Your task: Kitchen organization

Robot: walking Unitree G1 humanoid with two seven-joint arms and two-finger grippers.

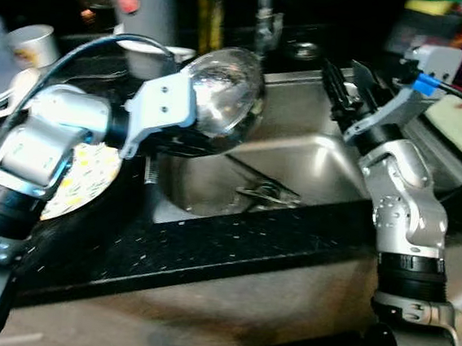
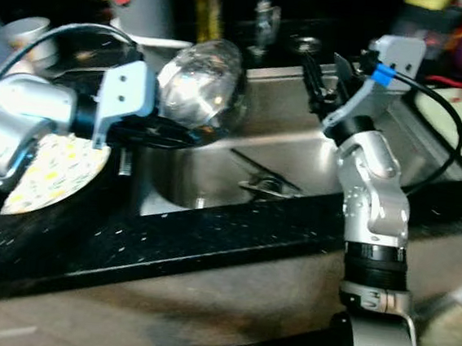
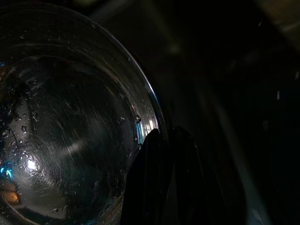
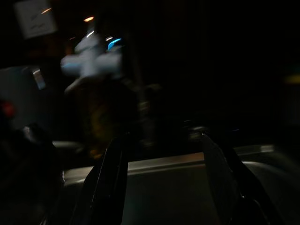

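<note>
Black countertop (image 1: 207, 248) is framing the sink (image 1: 298, 159); left gripper (image 1: 187, 140) is clenching a wet metal bowl (image 1: 222, 90) at eleven o'clock, unplaced; right gripper (image 1: 349, 90) is hovering released.

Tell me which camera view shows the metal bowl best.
The left eye view: the whole metal bowl shows, held by the left gripper above the sink. The right eye view shows the same, blurrier. The left wrist view gives its wet body and rim, close up.

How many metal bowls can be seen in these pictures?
1. The wet metal bowl is held at its rim by the left gripper, over the sink's left edge. Others may be hidden in the dark.
</note>
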